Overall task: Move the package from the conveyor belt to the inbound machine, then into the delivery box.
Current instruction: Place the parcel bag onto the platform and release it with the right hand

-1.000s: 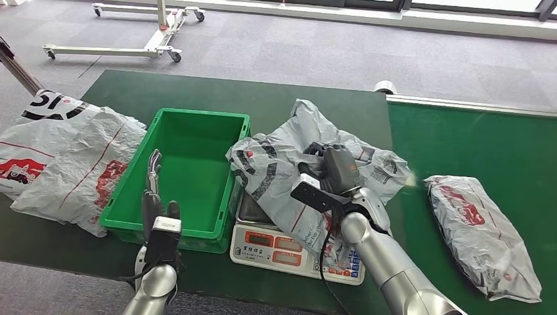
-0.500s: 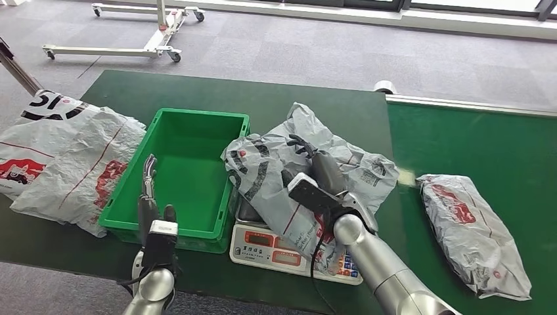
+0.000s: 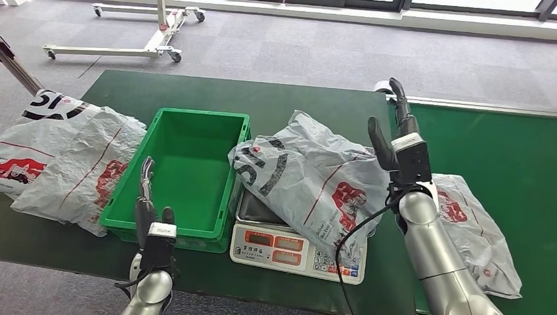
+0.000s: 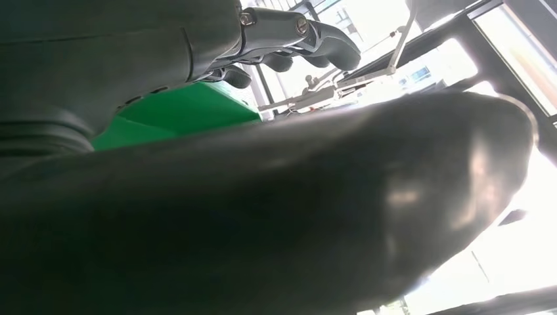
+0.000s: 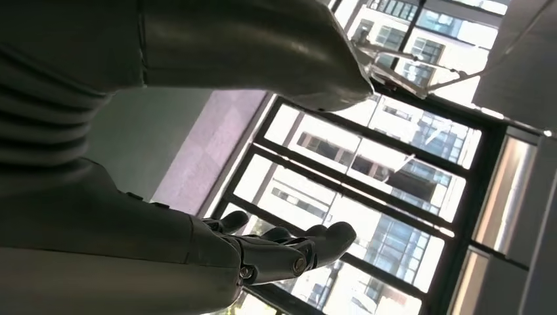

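On the far left of the green-topped bench (image 3: pixel 315 98) lie two large crumpled white plastic mail bags with red and black print (image 3: pixel 59 154), unmoved over the last second. Next comes the left robot hand (image 3: pixel 148 203), which has stayed raised at the near rim of the open green plastic delivery box (image 3: pixel 187 172), fingers apart and holding nothing; the left wrist view confirms the spread fingers, though a dark blurred mass close to the lens covers most of that picture.

The change is in the middle. A second ago the right robot hand (image 3: pixel 393 134) was pressed down on the grey plastic package with the red logo (image 3: pixel 315 180); it has now let go and lifted well clear, standing upright with fingers spread and empty. The package is left draped across the silver weighing scale with orange displays (image 3: pixel 292 246), which I take to be the inbound machine. So the first leg looks done, and the transfer into the box, just beside the scale, remains.

The package covers the scale's pan, so I cannot tell how squarely it sits, and the display figures are too small to read.

On the right, a second grey wrapped parcel with red print (image 3: pixel 476 236) on the green conveyor belt (image 3: pixel 479 141) has drifted nearer; the right arm hides its near end.
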`<state>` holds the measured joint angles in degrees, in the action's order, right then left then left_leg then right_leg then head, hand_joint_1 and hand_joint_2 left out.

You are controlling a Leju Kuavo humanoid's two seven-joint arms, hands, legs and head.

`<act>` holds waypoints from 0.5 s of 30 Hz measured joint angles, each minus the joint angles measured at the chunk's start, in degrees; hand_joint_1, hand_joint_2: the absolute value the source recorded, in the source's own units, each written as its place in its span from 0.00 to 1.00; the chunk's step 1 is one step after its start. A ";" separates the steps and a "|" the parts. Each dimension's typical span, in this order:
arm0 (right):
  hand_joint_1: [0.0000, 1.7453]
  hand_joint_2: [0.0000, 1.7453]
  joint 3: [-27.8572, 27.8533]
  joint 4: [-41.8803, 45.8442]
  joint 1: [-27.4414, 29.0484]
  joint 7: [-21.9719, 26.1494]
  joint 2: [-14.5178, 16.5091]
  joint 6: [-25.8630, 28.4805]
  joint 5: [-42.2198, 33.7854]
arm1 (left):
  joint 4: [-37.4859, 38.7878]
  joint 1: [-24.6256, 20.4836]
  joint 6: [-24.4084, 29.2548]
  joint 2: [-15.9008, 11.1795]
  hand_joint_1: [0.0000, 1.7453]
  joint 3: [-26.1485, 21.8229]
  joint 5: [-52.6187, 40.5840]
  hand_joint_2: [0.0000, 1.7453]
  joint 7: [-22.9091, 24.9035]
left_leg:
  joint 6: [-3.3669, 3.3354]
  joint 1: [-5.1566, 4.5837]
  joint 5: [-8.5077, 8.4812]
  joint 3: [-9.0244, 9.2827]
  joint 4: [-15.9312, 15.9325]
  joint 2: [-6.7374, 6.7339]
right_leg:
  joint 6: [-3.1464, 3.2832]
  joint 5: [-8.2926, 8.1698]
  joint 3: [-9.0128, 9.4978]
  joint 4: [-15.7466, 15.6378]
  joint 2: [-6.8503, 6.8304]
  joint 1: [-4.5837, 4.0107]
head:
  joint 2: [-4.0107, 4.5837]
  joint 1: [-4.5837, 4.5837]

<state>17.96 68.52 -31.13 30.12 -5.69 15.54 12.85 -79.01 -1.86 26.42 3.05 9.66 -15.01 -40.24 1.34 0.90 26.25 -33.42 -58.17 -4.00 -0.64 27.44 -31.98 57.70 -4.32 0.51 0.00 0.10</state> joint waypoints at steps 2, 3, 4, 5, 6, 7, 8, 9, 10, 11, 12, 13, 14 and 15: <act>0.00 0.00 -2.00 2.77 1.08 -0.55 -1.30 0.83 -1.37 | 0.06 -0.17 0.59 -0.04 0.00 0.00 -1.50 0.00 0.00 | 0.00 0.00 0.00 0.00 -0.01 0.03 | 0.00 0.00 -0.02 -0.01 -0.03 0.00 | 0.00 0.00; 0.00 0.00 -3.20 4.22 1.97 -0.75 -2.02 1.18 -2.15 | 0.14 -0.38 0.81 -0.07 0.00 0.00 -2.43 0.00 0.00 | 0.00 0.00 0.00 0.00 -0.01 0.07 | 0.00 0.01 -0.02 -0.01 -0.07 0.00 | 0.00 0.00; 0.00 0.00 -4.15 5.36 2.75 -0.82 -2.58 1.41 -2.81 | 0.22 -0.59 0.94 -0.09 0.00 0.00 -3.12 0.00 0.00 | -0.01 0.00 0.00 0.00 -0.02 0.11 | 0.00 0.01 -0.02 -0.01 -0.11 0.00 | 0.00 0.00; 0.00 0.00 -4.81 6.09 3.35 -0.82 -2.97 1.55 -3.23 | 0.29 -0.76 0.99 -0.10 0.00 0.00 -3.55 0.00 0.00 | -0.01 0.00 0.00 0.00 -0.02 0.15 | -0.01 0.02 0.00 -0.02 -0.15 0.00 | 0.00 0.00; 0.00 0.00 -5.16 6.43 3.65 -0.81 -3.14 1.62 -3.41 | 0.33 -0.85 1.01 -0.10 0.00 0.00 -3.70 0.00 0.00 | -0.01 0.00 0.00 -0.01 -0.02 0.17 | -0.01 0.02 0.00 -0.02 -0.17 0.00 | 0.00 0.01; 0.00 0.00 -5.16 6.43 3.65 -0.81 -3.14 1.62 -3.41 | 0.33 -0.85 1.01 -0.10 0.00 0.00 -3.70 0.00 0.00 | -0.01 0.00 0.00 -0.01 -0.02 0.17 | -0.01 0.02 0.00 -0.02 -0.17 0.00 | 0.00 0.01; 0.00 0.00 -5.23 6.50 3.71 -0.81 -3.17 1.63 -3.44 | 0.34 -0.87 1.01 -0.10 0.00 0.00 -3.73 0.00 0.00 | -0.01 0.00 0.00 -0.01 -0.02 0.18 | -0.01 0.02 0.01 -0.02 -0.17 0.00 | 0.00 0.01; 0.00 0.00 -5.38 6.63 3.86 -0.79 -3.23 1.65 -3.50 | 0.36 -0.91 1.00 -0.10 0.00 0.00 -3.78 0.00 0.00 | -0.01 0.00 0.00 -0.01 -0.02 0.18 | -0.01 0.02 0.02 -0.02 -0.18 0.00 | 0.00 0.01; 0.00 0.00 -7.90 8.42 6.54 -0.08 -3.67 1.30 -3.93 | 0.61 -1.68 0.44 -0.12 0.00 -0.05 -4.24 0.00 0.00 | -0.03 -0.01 0.01 -0.04 -0.02 0.22 | -0.01 0.02 0.03 -0.02 -0.23 0.01 | 0.00 -0.01; 0.00 0.00 -11.71 10.96 10.52 0.87 -4.12 0.70 -4.26 | 1.00 -2.80 -0.28 -0.11 0.00 -0.24 -4.83 0.00 0.00 | -0.05 -0.02 0.03 -0.08 -0.02 0.21 | -0.01 0.03 0.02 -0.02 -0.24 0.02 | 0.00 -0.01; 0.00 0.00 -15.68 13.58 14.59 1.80 -4.54 0.08 -4.50 | 1.39 -3.94 -1.00 -0.10 0.00 -0.44 -5.41 0.00 0.00 | -0.07 -0.04 0.05 -0.11 -0.02 0.20 | -0.02 0.03 0.01 -0.03 -0.23 0.03 | 0.00 -0.02; 0.00 0.00 -19.73 16.23 18.67 2.72 -4.93 -0.57 -4.69 | 1.77 -5.06 -1.72 -0.07 0.00 -0.67 -5.96 0.00 0.00 | -0.09 -0.05 0.07 -0.15 -0.02 0.17 | -0.02 0.03 -0.02 -0.03 -0.21 0.04 | 0.00 -0.02; 0.00 0.00 -21.52 17.31 20.30 2.89 -4.93 -0.87 -4.48 | 1.92 -5.47 -1.88 -0.02 0.00 -0.85 -6.12 0.00 0.00 | -0.09 -0.06 0.06 -0.15 -0.01 0.12 | -0.02 0.03 -0.05 -0.02 -0.15 0.04 | 0.00 -0.02; 0.00 0.00 -22.12 17.73 20.70 2.80 -4.93 -0.91 -4.33 | 1.94 -5.54 -1.88 0.03 0.00 -0.91 -6.13 0.00 0.00 | -0.09 -0.05 0.05 -0.15 -0.01 0.11 | -0.02 0.03 -0.07 -0.02 -0.13 0.04 | 0.00 -0.02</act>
<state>-4.16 86.25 -10.43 32.93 -10.62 14.63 8.52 -77.07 -7.40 24.55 3.08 8.75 -21.14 -40.24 1.25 0.85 26.31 -33.56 -58.18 -3.90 -0.66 27.46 -32.04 57.68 -4.45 0.55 0.00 0.09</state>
